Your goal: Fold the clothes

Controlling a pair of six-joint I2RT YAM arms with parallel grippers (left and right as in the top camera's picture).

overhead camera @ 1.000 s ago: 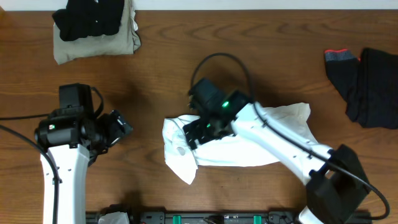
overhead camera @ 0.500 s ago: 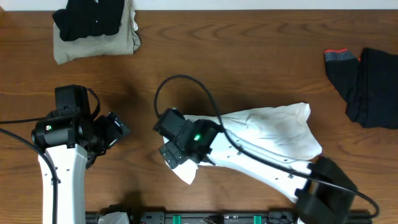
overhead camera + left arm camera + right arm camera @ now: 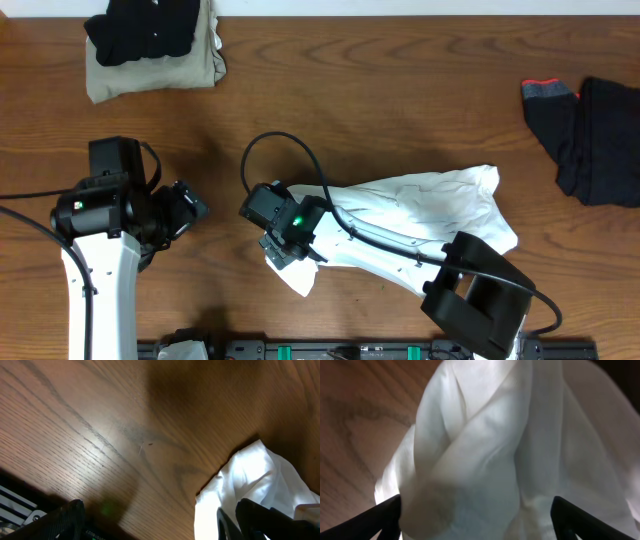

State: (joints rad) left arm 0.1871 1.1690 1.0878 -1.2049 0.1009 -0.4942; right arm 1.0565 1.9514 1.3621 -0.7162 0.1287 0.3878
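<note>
Seen from overhead, the white shirt (image 3: 430, 215) lies crumpled on the desk (image 3: 400, 90), just off the middle toward 5 o'clock, stretched from 3 to 9 o'clock. The right hand (image 3: 283, 248) is down on the shirt's 9 o'clock end. In its wrist view its fingers (image 3: 382, 517) stand wide apart, and a thick bunched fold of shirt fills the gap between them. The cloth reaches both fingers, but nothing is pinched or lifted.

The left hand (image 3: 188, 208) hangs at 9 o'clock of the shirt, near it but apart. It is spread wide and holds nothing, with bare wood below it. One shirt corner shows at 4 o'clock in its wrist view.

At 11 o'clock a black garment (image 3: 140, 30) sits on a folded khaki one (image 3: 150, 80). More black clothes (image 3: 595, 140) lie at the 2 o'clock edge
</note>
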